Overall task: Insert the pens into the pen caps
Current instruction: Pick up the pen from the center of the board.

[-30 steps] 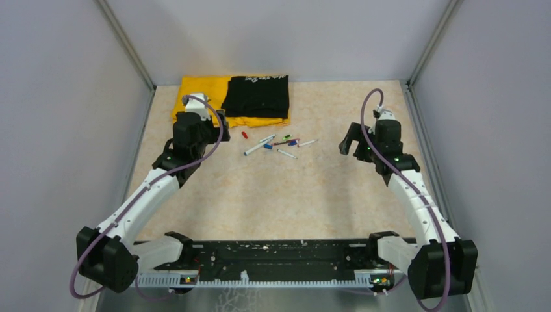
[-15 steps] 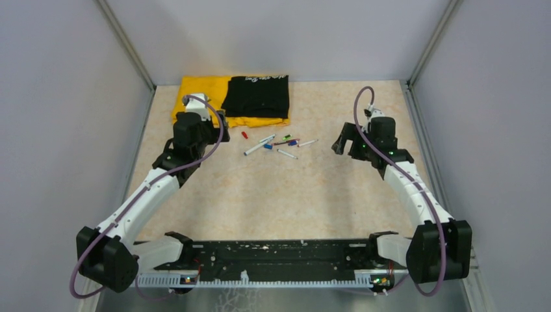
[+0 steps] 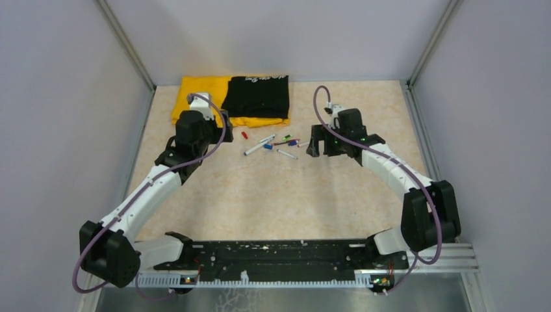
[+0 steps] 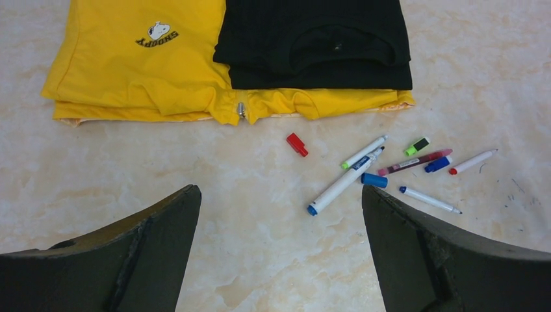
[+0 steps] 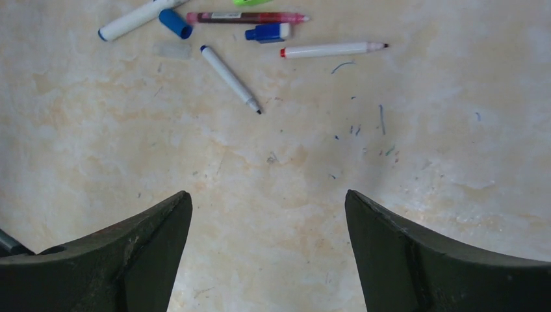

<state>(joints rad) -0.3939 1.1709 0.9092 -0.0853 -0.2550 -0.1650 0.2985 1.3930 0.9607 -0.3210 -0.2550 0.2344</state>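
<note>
Only legible txt — "SNOOPY", upside down, on yellow shirt [image 4: 130,71] — black shirt [image 3: 256,97] print too small.

Lab robot cell: plain grey walls [image 3: 58,130], black mounting rail [image 3: 273,257].

Counter [image 3: 273,208]: beige, marbled surface, faint ink marks [image 5: 381,121]. Plain grey walls [image 3: 279,32] on three sides, metal posts [image 3: 127,45] at both back corners. Black rail [image 3: 279,255] along near edge. Even, diffuse light.

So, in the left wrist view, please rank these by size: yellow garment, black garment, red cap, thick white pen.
1. yellow garment, though partly covered
2. black garment
3. thick white pen
4. red cap
</note>
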